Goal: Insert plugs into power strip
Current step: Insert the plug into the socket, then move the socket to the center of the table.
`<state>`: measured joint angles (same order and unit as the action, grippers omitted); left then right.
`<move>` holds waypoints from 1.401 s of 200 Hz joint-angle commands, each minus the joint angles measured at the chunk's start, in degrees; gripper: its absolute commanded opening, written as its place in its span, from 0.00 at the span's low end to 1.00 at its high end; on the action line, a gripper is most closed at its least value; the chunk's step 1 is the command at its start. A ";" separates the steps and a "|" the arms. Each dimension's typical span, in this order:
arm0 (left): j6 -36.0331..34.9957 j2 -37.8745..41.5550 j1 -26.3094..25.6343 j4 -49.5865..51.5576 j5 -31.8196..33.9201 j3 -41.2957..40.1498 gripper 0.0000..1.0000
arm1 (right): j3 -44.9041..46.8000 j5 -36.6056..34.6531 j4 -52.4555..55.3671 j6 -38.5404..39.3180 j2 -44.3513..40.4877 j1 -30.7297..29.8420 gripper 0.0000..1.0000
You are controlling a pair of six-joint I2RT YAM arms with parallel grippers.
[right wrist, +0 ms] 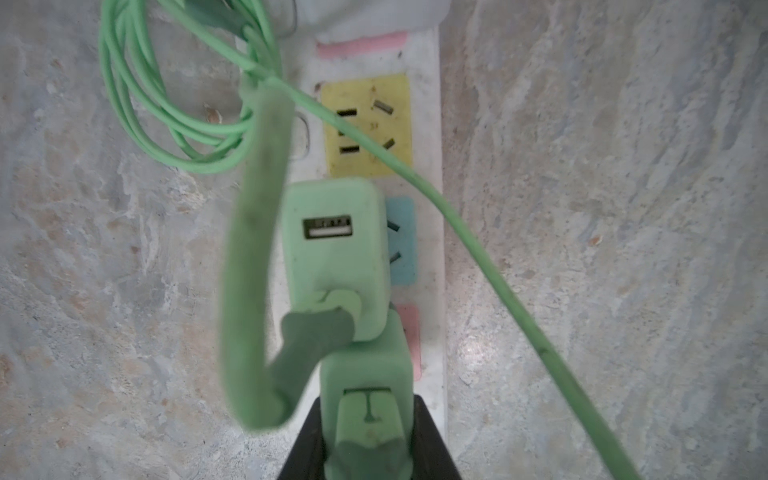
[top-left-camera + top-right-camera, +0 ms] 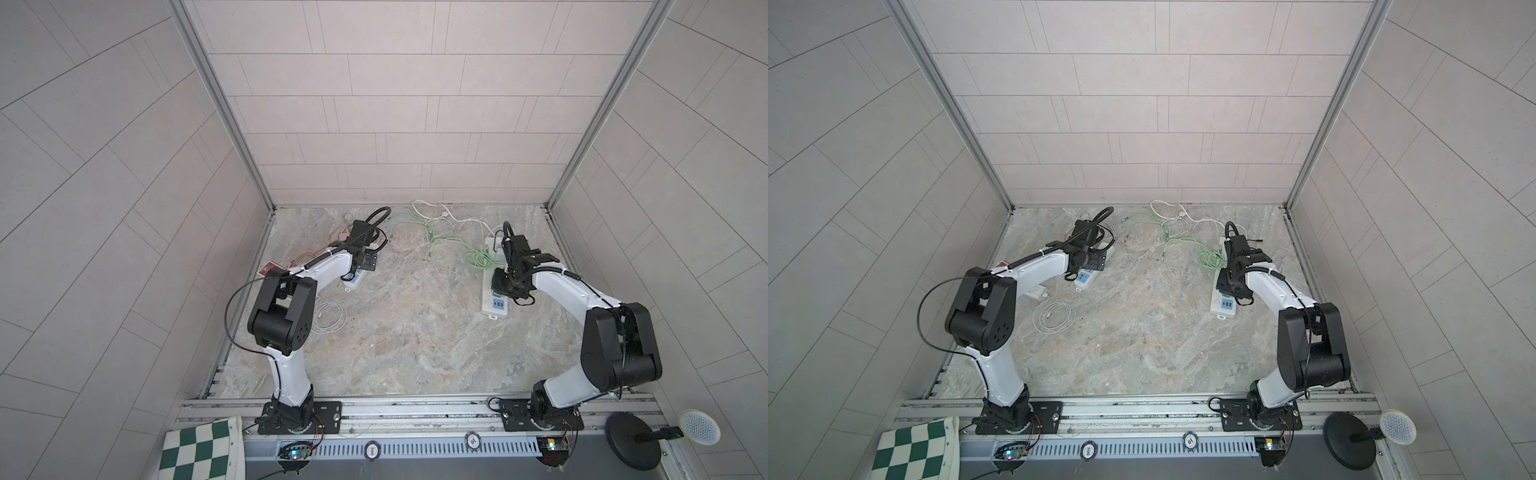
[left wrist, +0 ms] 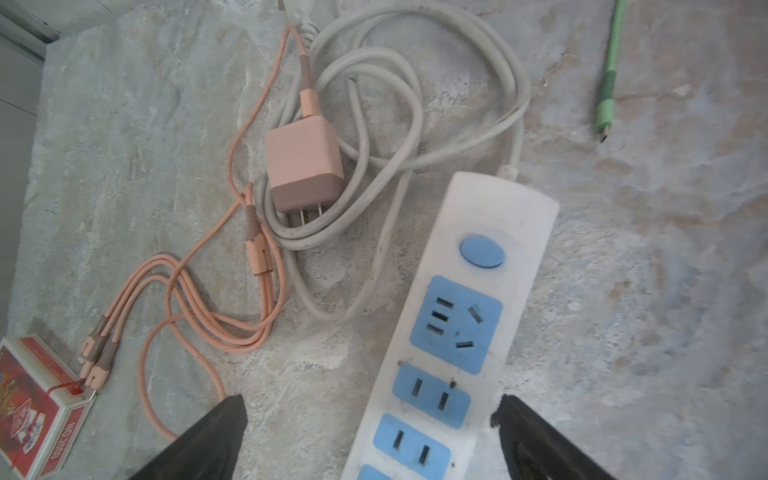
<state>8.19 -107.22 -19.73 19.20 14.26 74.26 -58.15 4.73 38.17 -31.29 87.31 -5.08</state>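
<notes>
While flat, pink plug (image 3: 303,158), prongs twd claw (image 3: 370,399)

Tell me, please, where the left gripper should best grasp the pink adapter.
Grip the pink adapter across its two flat side faces, coming down from above: it lies flat on the grey cord, prongs at one end, cable at the other.

On the counter (image 2: 415,340) we find two power strips well apart. Left of the left power strip (image 3: 465,316) a charger adapter (image 3: 303,158) lies on the strip's coiled cord (image 3: 415,54), a card pack (image 3: 33,399) farther left. On the right power strip (image 1: 424,124) one adapter (image 1: 336,253) stands, a second adapter (image 1: 365,374) touching it.
</notes>
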 commanded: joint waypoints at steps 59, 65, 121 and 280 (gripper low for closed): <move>3.94 -5.91 0.21 11.29 -6.59 5.53 0.99 | -0.27 0.69 5.89 0.18 -2.64 0.38 0.30; 4.10 -6.30 0.18 11.43 -7.06 5.75 0.99 | -0.49 0.74 6.12 0.26 -2.82 0.37 0.31; 4.03 -10.73 0.13 13.39 -11.87 9.30 0.89 | -1.92 1.31 8.00 0.86 -5.86 0.87 0.32; 15.38 -8.27 -24.48 16.84 -19.52 8.94 0.47 | -0.63 7.76 12.08 4.81 -16.95 1.21 0.33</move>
<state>19.22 -117.58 -42.24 35.18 -3.73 83.24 -60.23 11.33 48.84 -28.25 72.66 -4.05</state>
